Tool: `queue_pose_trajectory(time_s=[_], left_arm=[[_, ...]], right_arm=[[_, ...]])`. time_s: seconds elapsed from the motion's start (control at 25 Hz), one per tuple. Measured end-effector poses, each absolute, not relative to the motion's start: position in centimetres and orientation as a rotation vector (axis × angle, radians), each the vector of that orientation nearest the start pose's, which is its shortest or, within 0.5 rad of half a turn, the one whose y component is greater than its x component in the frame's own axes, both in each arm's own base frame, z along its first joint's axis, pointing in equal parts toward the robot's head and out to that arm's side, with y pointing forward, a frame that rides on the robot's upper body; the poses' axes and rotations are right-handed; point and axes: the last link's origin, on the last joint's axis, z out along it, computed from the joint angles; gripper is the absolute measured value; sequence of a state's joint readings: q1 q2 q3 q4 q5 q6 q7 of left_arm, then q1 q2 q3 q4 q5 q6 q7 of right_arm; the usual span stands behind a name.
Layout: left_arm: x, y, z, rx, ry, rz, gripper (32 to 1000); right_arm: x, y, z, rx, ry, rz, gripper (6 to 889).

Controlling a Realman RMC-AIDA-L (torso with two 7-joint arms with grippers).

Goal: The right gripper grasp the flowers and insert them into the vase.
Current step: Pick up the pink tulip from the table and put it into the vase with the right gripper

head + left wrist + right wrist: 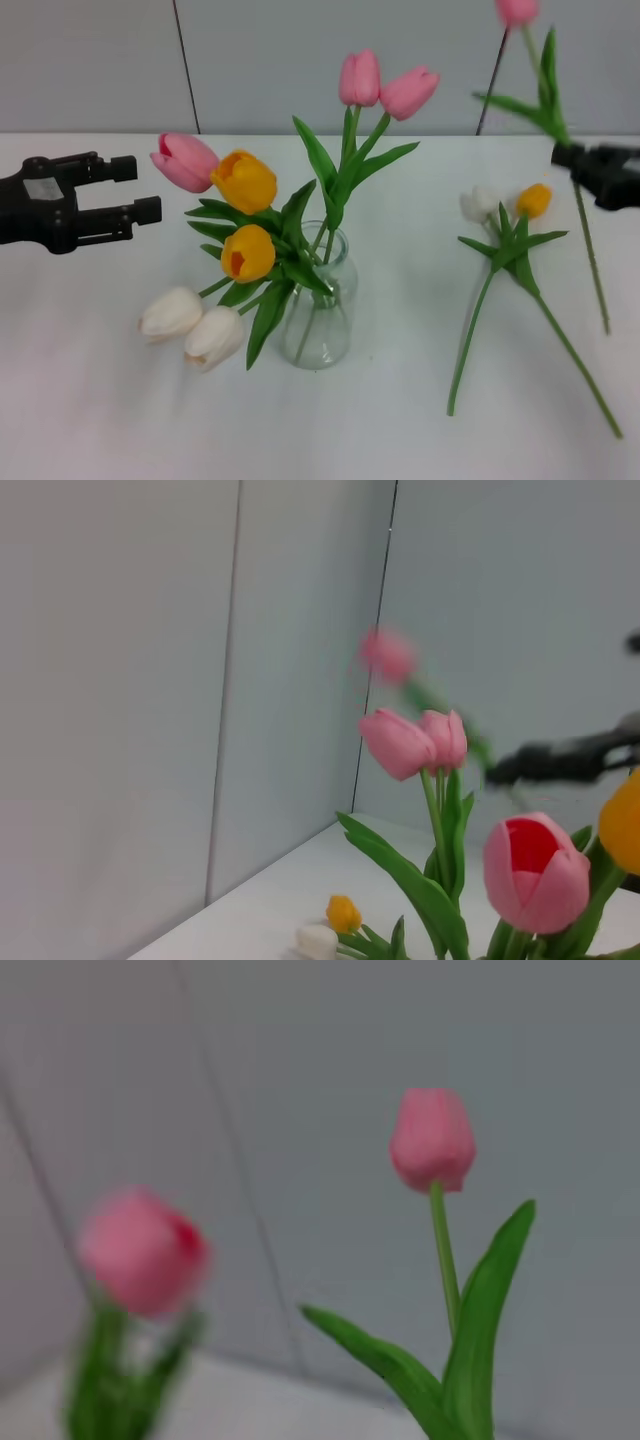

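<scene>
My right gripper (pixel 572 160) hovers at the right edge of the head view, shut on the stem of a pink flower (pixel 517 10) that it holds upright above the table. That bud (pixel 432 1140) takes up a small part of the right wrist view, with its green leaves below. Left of it, at the table's middle, stands the clear glass vase (pixel 320 310), which holds several tulips: pink (pixel 360 78), orange (pixel 245 182) and white (pixel 175 312). In the left wrist view the held flower (pixel 388 655) is a blur beside the right gripper (pixel 570 760).
My left gripper (pixel 140 188) hangs open left of the bouquet, holding nothing. A white tulip (pixel 480 205) and an orange tulip (pixel 533 200) lie on the white table (pixel 100 420) to the right of the vase. A grey wall stands behind.
</scene>
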State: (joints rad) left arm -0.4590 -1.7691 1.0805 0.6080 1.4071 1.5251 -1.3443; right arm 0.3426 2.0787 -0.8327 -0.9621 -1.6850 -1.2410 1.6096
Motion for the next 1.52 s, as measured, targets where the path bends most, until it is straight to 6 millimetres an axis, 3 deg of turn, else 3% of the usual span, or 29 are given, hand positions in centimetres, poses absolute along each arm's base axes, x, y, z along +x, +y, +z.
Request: queue_pose_trajectory(time_s=[0.16,0.4,0.76,0.96,1.16,1.52], left_arm=[[-27.4,35.0,10.1,-2.596,-0.435,-0.781,771],[-27.4,35.1,10.2,-2.591,-0.429,-0.783,771],[-27.7,34.8,10.5,-2.577,-0.438,-0.791,771],[-27.9,34.8,10.6,-2.575,-0.440,-0.787,771],[-27.7,34.9,10.5,-2.573,-0.436,-0.788,771],[-27.7,35.0,10.5,-2.572,-0.435,-0.787,771]], right_arm=[[26.0,33.4,7.5,-2.257,0.500,0.983,46],[23.3,32.7,6.3,-2.318,0.289,1.196,46],[16.9,37.0,5.0,-2.379,0.134,1.326,45],[13.6,39.8,4.1,-2.351,0.163,1.391,45],[11.6,41.8,2.5,-2.335,0.254,1.399,45],[9.4,42.8,-0.1,-2.445,0.352,1.335,45]])
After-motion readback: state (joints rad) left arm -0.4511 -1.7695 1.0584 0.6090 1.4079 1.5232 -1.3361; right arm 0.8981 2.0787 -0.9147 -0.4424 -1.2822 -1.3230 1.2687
